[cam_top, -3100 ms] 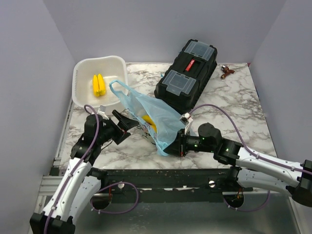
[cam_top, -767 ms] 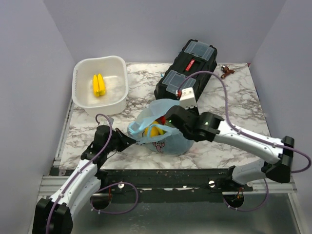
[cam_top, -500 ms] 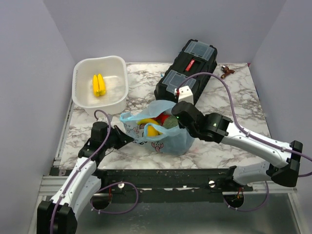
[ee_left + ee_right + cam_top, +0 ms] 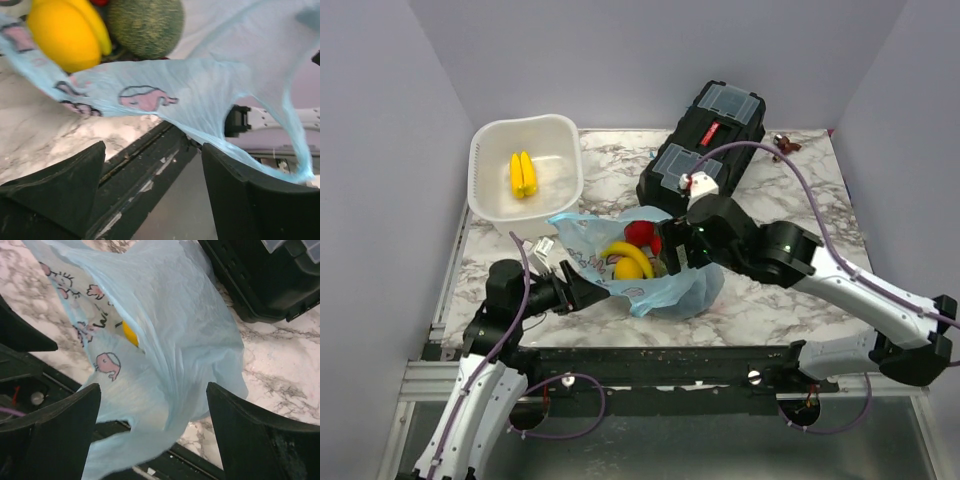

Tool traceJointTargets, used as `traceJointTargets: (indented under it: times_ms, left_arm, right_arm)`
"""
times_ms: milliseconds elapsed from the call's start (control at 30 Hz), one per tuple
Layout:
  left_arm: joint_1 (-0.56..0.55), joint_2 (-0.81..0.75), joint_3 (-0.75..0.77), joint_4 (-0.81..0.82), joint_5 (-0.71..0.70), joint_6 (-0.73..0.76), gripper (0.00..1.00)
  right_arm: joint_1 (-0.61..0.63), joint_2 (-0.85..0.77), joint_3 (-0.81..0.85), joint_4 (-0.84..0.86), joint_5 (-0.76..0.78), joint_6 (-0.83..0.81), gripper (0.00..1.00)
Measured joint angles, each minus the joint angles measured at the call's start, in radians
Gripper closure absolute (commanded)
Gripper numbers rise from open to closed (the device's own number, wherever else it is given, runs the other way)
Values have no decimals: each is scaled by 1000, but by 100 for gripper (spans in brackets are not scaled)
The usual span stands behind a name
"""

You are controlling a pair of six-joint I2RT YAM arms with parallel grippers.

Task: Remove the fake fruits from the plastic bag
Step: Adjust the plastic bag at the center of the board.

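Observation:
The light-blue plastic bag (image 4: 665,285) with pink cartoon print lies slumped near the table's front edge, its mouth spread toward the left. Inside it show fake fruits: a yellow banana (image 4: 630,258), a red fruit (image 4: 640,233) and a green netted round fruit (image 4: 145,24) beside a yellow one (image 4: 62,37). My left gripper (image 4: 582,292) is open at the bag's left rim, and a fold of the bag hangs beyond its fingers (image 4: 250,200). My right gripper (image 4: 670,250) hangs open over the bag (image 4: 165,355), loose plastic lying between its fingers (image 4: 260,435).
A white basin (image 4: 480,195) at the back left holds two yellow ridged sticks (image 4: 523,174). The black toolbox (image 4: 705,150) stands right behind the bag. A small dark red-brown object (image 4: 784,146) lies at the back right. A black rail (image 4: 650,352) runs along the front edge.
Both grippers have opened and let go of the bag. The bag's mouth has dropped open wider to the left, showing more fruit. The left arm has shifted slightly toward the front.

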Motion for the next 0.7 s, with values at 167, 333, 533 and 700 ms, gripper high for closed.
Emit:
traceJointTargets:
  times_ms: [167, 333, 533, 700]
  left_arm:
    - [-2, -73, 87, -59, 71, 1, 19]
    - [-95, -65, 166, -86, 66, 2, 18]
    - [-458, 38, 165, -8, -131, -76, 19]
    - [-554, 144, 166, 95, -275, -114, 19]
  right_arm:
    - [0, -94, 0, -59, -16, 103, 0]
    - [15, -91, -120, -60, 8, 310, 0]
    - [33, -101, -311, -29, 51, 521, 25]
    - [39, -163, -430, 22, 39, 567, 75]
